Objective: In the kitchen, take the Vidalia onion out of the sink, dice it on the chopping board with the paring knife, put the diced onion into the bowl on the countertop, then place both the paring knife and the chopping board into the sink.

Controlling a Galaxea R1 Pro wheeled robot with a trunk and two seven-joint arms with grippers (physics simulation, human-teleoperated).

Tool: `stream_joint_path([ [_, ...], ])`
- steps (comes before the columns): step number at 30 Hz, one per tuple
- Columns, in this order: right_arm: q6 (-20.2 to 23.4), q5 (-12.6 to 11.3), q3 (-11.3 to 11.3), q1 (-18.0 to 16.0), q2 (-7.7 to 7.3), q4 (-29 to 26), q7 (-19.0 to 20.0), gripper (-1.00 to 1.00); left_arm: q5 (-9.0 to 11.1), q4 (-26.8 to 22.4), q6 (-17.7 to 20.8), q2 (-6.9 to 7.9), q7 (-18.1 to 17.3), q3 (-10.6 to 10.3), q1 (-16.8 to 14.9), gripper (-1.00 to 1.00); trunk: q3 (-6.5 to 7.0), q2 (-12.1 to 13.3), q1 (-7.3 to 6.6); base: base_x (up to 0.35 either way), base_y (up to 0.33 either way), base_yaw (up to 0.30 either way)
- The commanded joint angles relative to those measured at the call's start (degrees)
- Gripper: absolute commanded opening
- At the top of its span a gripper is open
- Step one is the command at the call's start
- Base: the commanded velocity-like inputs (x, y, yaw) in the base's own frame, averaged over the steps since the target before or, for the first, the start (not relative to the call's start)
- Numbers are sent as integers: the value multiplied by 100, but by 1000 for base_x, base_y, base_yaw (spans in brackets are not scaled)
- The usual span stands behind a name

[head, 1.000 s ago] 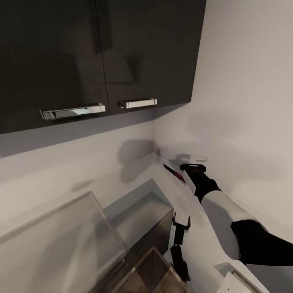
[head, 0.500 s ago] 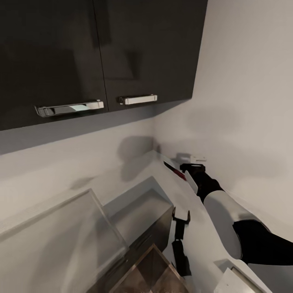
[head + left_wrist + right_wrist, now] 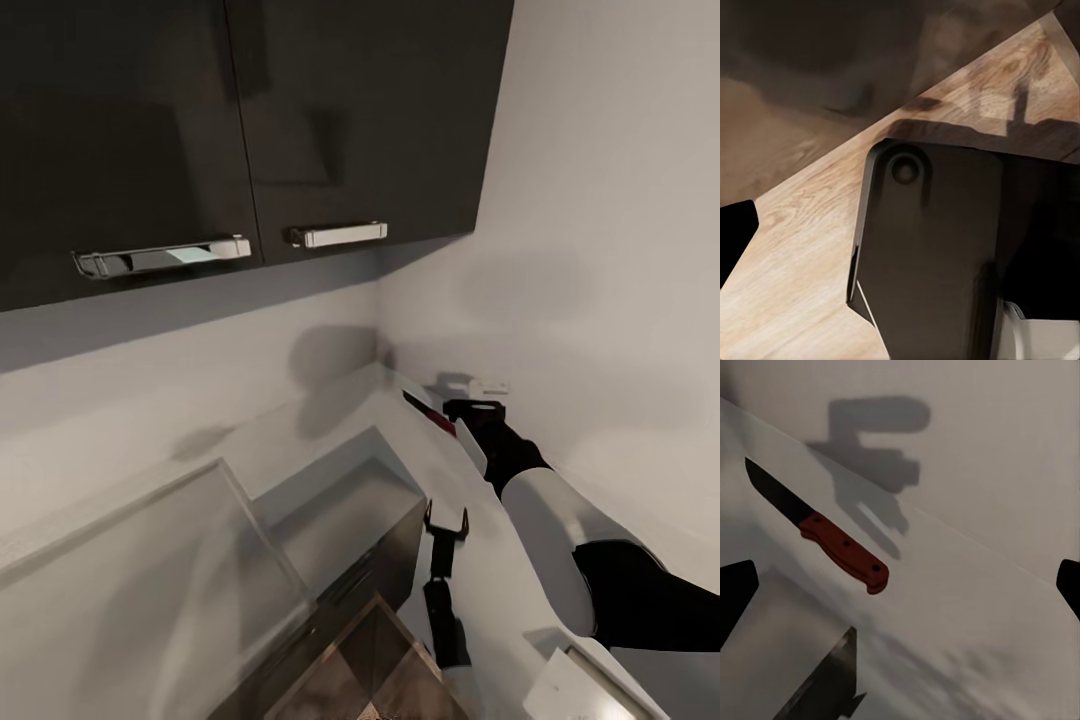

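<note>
Both right fingers (image 3: 736,592) spread wide, gripping nothing, paring knife (image 3: 832,540) flat on the counter (image 3: 967,607) between them; left fingers (image 3: 447,524) wide too.

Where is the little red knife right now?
The paring knife lies flat on the countertop in the far corner by the wall, just ahead of the right hand, untouched.
</note>
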Motion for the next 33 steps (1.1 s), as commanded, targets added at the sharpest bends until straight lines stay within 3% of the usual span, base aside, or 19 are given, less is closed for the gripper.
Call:
stream_joint_path([
  [1,32,-31,29,-5,-5,-8,-34,100,61,-6,3,0,-54,7,1,100,-21,-13,3,0,0,0],
  [14,22,-30,28,-4,-114,-10,240,100,61,3,6,0,-54,7,1,100,-141,-13,3,0,0,0],
  [33,-244,-30,28,-6,-125,-25,270,100,61,3,7,0,-54,7,1,100,-317,-13,3,0,0,0],
])
